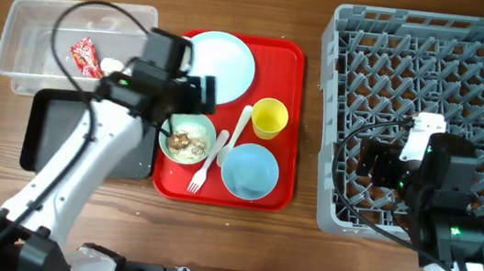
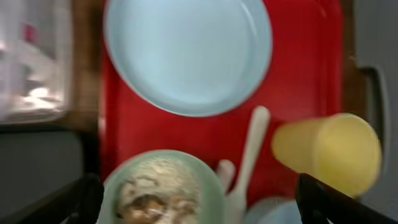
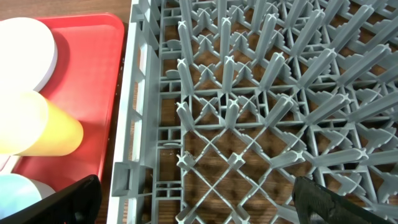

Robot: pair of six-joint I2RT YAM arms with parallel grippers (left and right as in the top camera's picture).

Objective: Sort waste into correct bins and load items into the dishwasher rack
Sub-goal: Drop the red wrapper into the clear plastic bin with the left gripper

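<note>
My left gripper (image 1: pixel 189 101) is open and empty, moving well above the tray, between the pale blue plate and the pale green bowl (image 1: pixel 188 138) that holds rice with brown bits (image 2: pixel 155 190). On the red serving tray (image 1: pixel 291 114) are also the pale blue plate (image 1: pixel 223 64), yellow cup (image 1: pixel 269 118), pale blue bowl (image 1: pixel 249 171), white fork (image 1: pixel 202 172) and spoon (image 1: pixel 235 135). The red wrapper (image 1: pixel 85 54) and a white tissue (image 1: pixel 113 67) lie in the clear tub (image 1: pixel 32 36). My right gripper (image 1: pixel 364 160) is open and empty over the grey rack (image 1: pixel 433 85), near its left wall (image 3: pixel 140 124).
The black tray (image 1: pixel 48 130) lies in front of the clear tub, partly under my left arm. The rack's upright pegs (image 3: pixel 249 93) stand close below my right gripper. The yellow cup (image 3: pixel 37 130) lies just left of the rack wall.
</note>
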